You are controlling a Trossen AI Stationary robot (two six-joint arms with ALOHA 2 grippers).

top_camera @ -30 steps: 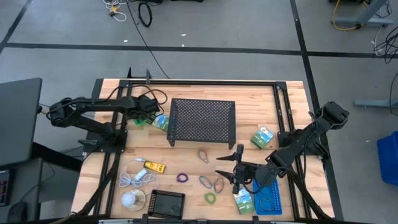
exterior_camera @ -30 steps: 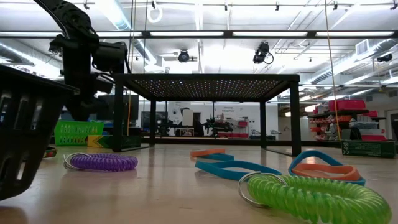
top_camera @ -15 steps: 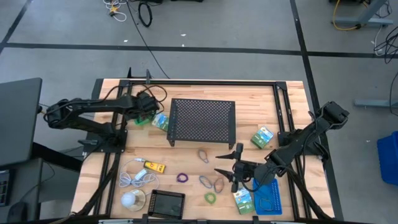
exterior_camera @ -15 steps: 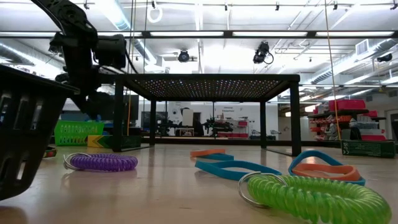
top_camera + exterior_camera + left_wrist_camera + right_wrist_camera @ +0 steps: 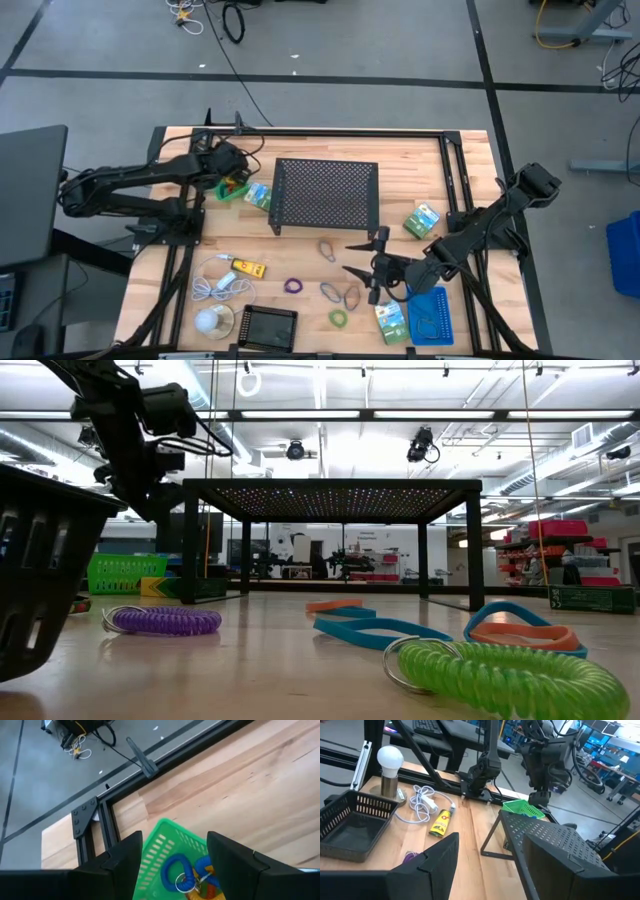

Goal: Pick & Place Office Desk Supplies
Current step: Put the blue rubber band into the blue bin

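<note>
L claw (image 5: 172,857) is held spread wide w/ nothing in it, directly above the green tray (image 5: 229,188) at the counter's (image 5: 420,165) far-left area, beside the black mesh stand (image 5: 326,195). Blue and orange loops (image 5: 192,876) are seen lying inside that tray. R claw (image 5: 362,272) is also parted and empty, poised over the loose loops (image 5: 345,295) near the front; a blue tray (image 5: 432,318) and 1 packet (image 5: 392,321) are found just beside it.
</note>
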